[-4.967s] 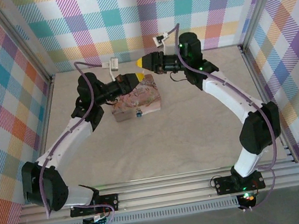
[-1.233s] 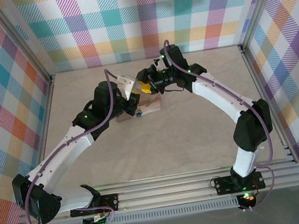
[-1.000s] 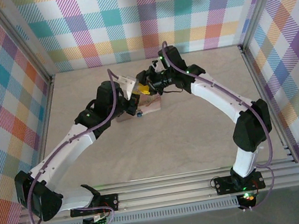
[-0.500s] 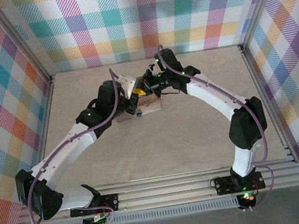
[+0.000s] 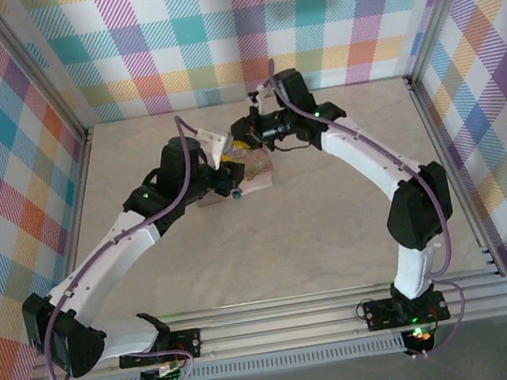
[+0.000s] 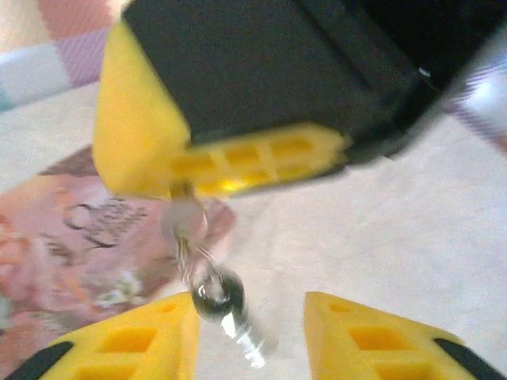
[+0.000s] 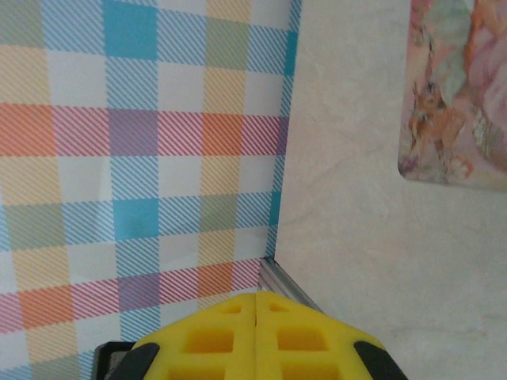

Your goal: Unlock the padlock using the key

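Note:
My right gripper (image 5: 239,143) hangs over the pink box's (image 5: 257,178) far edge, shut on a pale metal key. In the left wrist view its yellow pads (image 6: 238,158) pinch that pale tab (image 6: 184,222). From the tab a thin ring and a dark-headed key (image 6: 220,299) dangle, blade pointing down. My left gripper (image 6: 249,340) is open just below, and the dangling key hangs between its two pads, closer to the left one. The tiny blue padlock (image 5: 234,191) lies at the box's near edge. In the right wrist view the right gripper (image 7: 257,328) has its pads pressed together.
The pink picture-printed box (image 6: 71,253) lies flat on the beige table (image 5: 271,244). The plaid back wall (image 7: 142,142) and its metal floor rail (image 7: 285,281) are close behind the right gripper. Both grippers meet above the table's far middle.
Over five seconds both arms came down and together over the box. In the last second the right gripper shifted slightly up and left, with the left gripper staying beside it.

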Action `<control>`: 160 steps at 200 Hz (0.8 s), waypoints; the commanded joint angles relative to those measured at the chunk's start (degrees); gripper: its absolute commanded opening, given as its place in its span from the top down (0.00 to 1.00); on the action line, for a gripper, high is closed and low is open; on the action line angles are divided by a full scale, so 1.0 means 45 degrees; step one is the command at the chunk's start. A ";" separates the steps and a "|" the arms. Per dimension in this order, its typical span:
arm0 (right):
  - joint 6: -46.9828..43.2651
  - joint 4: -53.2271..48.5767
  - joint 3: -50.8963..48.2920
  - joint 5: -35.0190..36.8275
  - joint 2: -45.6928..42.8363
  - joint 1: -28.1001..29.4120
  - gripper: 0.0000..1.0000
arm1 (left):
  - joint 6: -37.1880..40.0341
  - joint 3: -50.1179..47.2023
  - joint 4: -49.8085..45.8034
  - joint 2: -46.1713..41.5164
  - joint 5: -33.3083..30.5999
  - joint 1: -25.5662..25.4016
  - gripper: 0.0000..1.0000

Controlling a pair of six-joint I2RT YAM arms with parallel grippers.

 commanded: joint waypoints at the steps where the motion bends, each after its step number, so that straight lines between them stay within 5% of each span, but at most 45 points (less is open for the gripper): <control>1: -0.2225 0.0893 0.0690 -0.1609 0.0141 -0.0837 1.00 | -0.2211 0.0152 0.0594 -0.0619 0.3665 0.1162 0.56; 27: -0.3826 0.1368 0.1086 -0.3106 0.0037 -0.1454 1.00 | -0.5174 -0.0665 0.3421 -0.0567 0.7159 0.2797 0.54; 46: -0.5673 0.0156 0.1977 -0.3981 0.0146 -0.1588 1.00 | -0.6916 -0.1050 0.5240 -0.0312 0.8239 0.3354 0.55; 96: -0.8781 0.0881 0.1585 -0.4813 -0.0939 -0.1587 1.00 | -1.0609 -0.1456 1.0111 0.0458 0.8742 0.3479 0.55; 128: -0.8220 0.2319 0.1081 -0.5232 -0.1236 -0.1588 1.00 | -1.2855 -0.1646 1.3358 0.1147 0.8623 0.3442 0.56; 160: -0.7212 0.3567 0.0819 -0.5503 -0.1150 -0.1588 1.00 | -1.3191 -0.1604 1.4062 0.1425 0.8524 0.3167 0.57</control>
